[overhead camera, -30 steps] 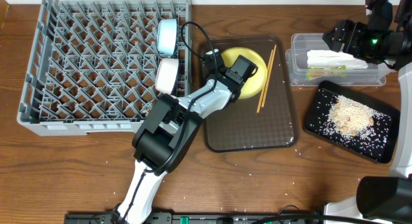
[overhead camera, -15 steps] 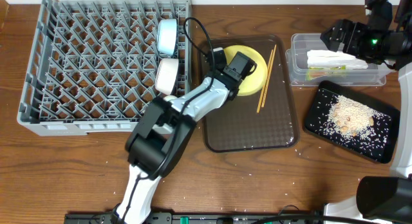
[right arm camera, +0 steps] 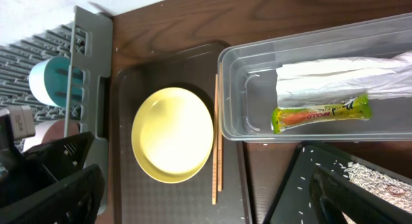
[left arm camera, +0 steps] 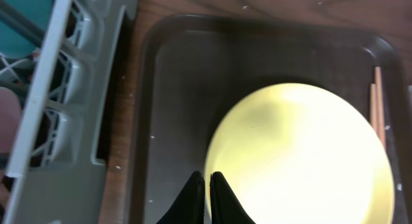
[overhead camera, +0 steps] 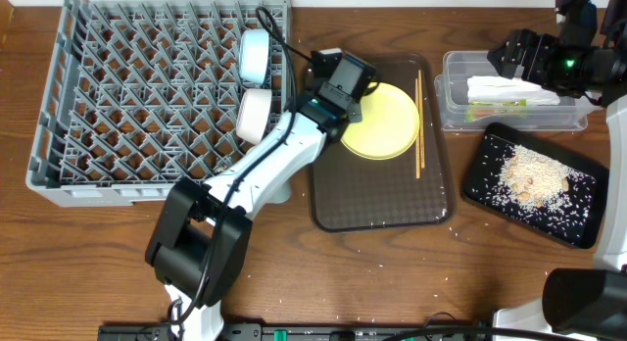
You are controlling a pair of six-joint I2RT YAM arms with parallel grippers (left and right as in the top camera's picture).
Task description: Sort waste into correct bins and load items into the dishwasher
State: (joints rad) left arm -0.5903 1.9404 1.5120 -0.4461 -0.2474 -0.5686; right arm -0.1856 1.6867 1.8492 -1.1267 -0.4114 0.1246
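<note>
Found left gripper (left arm camera: 206, 185) pinched nearly shut above the left rim of the plate (left arm camera: 302, 159), not clamping it, with only a hairline between the tips. Caught that through the left wrist camera alone; from overhead, lost the fingers under the arm's own bulk. Saw from overhead the whole plate lying on the brown tray (overhead camera: 382, 199), with chopsticks (overhead camera: 419, 125) straight along its right side; through the left wrist, glimpsed only their ends at the frame edge. Noted a blue bowl (overhead camera: 254, 55) and a white bowl (overhead camera: 253, 116) tucked into the right side of the rack (overhead camera: 127, 96). Spotted right gripper (overhead camera: 511, 55) spread wide and empty near the tub (overhead camera: 451, 111). Read the sachet (right arm camera: 320, 111) beside the wrapper (right arm camera: 341, 79) plainly in the right wrist view; made out a mere green strip from above. Took in the black tray (overhead camera: 580, 221) and its rice (overhead camera: 529, 176) fully only from overhead; got just a corner through the right wrist.
</note>
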